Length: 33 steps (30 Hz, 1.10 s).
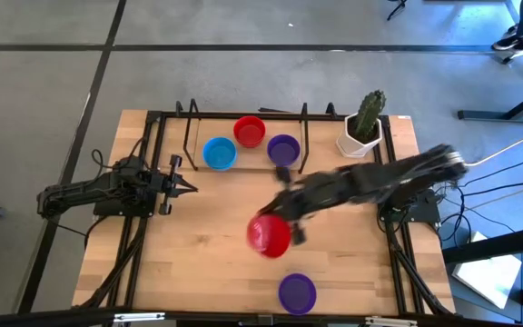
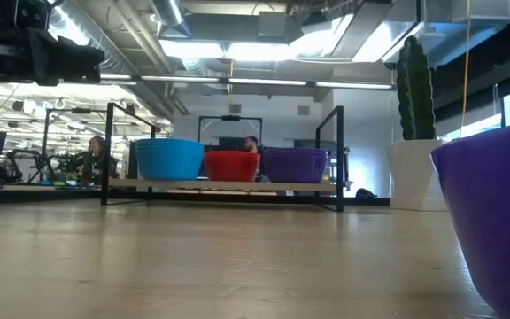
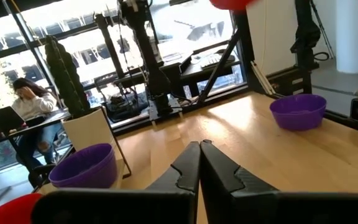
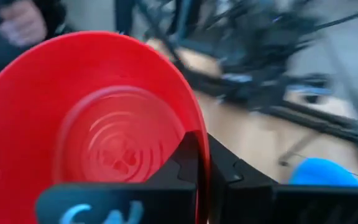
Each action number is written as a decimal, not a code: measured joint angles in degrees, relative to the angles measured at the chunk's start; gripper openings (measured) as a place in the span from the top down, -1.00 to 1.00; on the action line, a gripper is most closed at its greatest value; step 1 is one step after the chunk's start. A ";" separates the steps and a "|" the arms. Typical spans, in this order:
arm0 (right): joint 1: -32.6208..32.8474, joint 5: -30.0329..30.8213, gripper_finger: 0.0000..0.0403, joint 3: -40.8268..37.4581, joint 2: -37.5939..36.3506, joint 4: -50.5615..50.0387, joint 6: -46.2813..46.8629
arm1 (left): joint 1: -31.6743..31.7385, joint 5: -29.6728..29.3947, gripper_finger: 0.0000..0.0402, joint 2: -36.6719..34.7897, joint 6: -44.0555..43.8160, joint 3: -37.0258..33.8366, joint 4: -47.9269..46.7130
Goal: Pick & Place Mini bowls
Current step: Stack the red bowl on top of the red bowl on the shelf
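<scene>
My right gripper (image 1: 284,221) is over the middle of the table, shut on a red mini bowl (image 1: 269,236) that fills the right wrist view (image 4: 98,124). Three more bowls stand on their bases in a row by the black frame at the far side: blue (image 1: 219,153), red (image 1: 249,131) and purple (image 1: 282,149). Another purple bowl (image 1: 297,292) stands near the table's near edge. My left gripper (image 1: 189,188) waits shut at the table's left, touching nothing. My right gripper holds the red bowl by its rim (image 4: 201,155), one finger inside the bowl and one outside. The arm reaches in from the table's right. The bowl is lifted clear of the table and tipped, its inside turned toward the wrist camera.
A white pot with a cactus (image 1: 363,127) stands at the far right corner. The black metal frame (image 1: 189,136) stands along the far side around the three bowls. Bare wood lies between the left gripper and the held bowl. Cables and arm bases line both side edges.
</scene>
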 joint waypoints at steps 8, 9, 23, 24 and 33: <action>0.04 8.80 0.98 -23.89 -27.91 6.32 4.25 | 0.01 -0.07 0.97 0.00 0.00 -0.01 -0.02; 0.03 8.84 0.98 -27.84 -31.15 7.99 4.70 | 0.00 -0.07 0.96 0.00 0.00 0.01 -0.02; -0.21 8.85 0.98 -71.17 -62.17 40.63 2.23 | 0.01 -0.11 0.96 0.00 1.39 0.01 -0.02; -0.24 8.81 0.98 -72.96 -62.58 42.91 1.82 | 0.00 -0.11 0.96 0.00 1.85 0.01 -0.02; -0.26 8.91 0.97 -79.20 -62.75 50.30 0.45 | 0.00 -0.11 0.98 0.00 3.13 0.00 -0.02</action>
